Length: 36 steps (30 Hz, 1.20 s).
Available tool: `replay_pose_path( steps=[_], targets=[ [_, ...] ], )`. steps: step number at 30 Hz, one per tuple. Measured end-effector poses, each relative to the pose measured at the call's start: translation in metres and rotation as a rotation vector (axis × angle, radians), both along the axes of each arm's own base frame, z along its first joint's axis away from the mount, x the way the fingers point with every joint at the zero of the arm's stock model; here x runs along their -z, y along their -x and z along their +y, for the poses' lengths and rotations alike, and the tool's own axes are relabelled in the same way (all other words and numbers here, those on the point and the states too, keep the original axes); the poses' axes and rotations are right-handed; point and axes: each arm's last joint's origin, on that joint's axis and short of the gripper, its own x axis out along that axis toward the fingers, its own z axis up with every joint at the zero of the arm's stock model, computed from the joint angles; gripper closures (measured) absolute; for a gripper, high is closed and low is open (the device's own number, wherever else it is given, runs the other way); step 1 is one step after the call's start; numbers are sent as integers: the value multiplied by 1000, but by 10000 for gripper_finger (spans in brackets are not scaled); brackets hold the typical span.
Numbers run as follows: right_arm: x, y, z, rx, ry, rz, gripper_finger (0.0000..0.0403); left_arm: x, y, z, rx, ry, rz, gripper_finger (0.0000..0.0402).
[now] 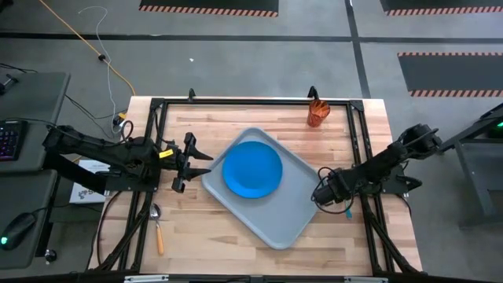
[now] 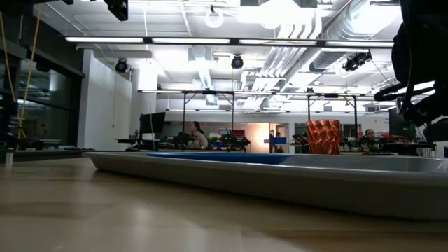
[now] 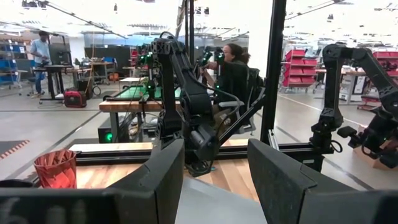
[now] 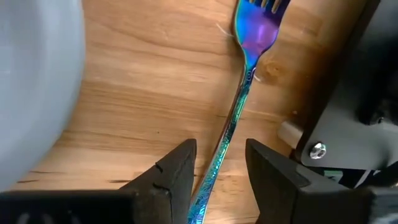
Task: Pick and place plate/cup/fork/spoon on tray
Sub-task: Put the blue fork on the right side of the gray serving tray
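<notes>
The pale grey tray (image 1: 302,200) lies askew mid-table with the blue plate (image 1: 252,170) flat on it. The red-orange cup (image 1: 317,114) stands upright on the table near the far edge. The orange-handled spoon (image 1: 158,229) lies on the table at the near left. The fork (image 4: 244,68) lies flat on the table just right of the tray. My right gripper (image 4: 221,168) is low over it and open, one finger on either side of its teal-blue handle. In the high view that gripper (image 1: 321,194) hides most of the fork. My left gripper (image 1: 204,163) is open at the tray's left edge.
A black frame (image 1: 236,101) runs along the table's far edge and down both sides. Bare wood lies near the front edge and between the tray and the cup. In the left wrist view the cup (image 3: 55,168) and my right arm (image 3: 186,112) stand beyond the tray. People sit in the room behind.
</notes>
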Motion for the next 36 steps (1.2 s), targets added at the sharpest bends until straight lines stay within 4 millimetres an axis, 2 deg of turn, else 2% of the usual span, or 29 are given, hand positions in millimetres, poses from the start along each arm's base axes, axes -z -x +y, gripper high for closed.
replay_pose_path(
  steps=[8,13,21,26,33,36],
  targets=[
    [-2,2,-1,-29,-40,-25,263,1,0,-1,14,-2,8,234],
    [1,13,-6,4,-78,-81,264,1,0,-1,16,6,13,234],
    [-7,23,-11,58,-100,-197,268,1,0,-1,16,5,10,234],
    [-7,21,-10,59,-99,-212,301,1,0,-1,16,5,8,234],
    [-3,19,-9,62,-78,-185,389,1,0,-1,16,6,8,234],
    [-3,19,-9,62,-77,-181,391,1,0,-1,16,5,8,234]
  ],
)
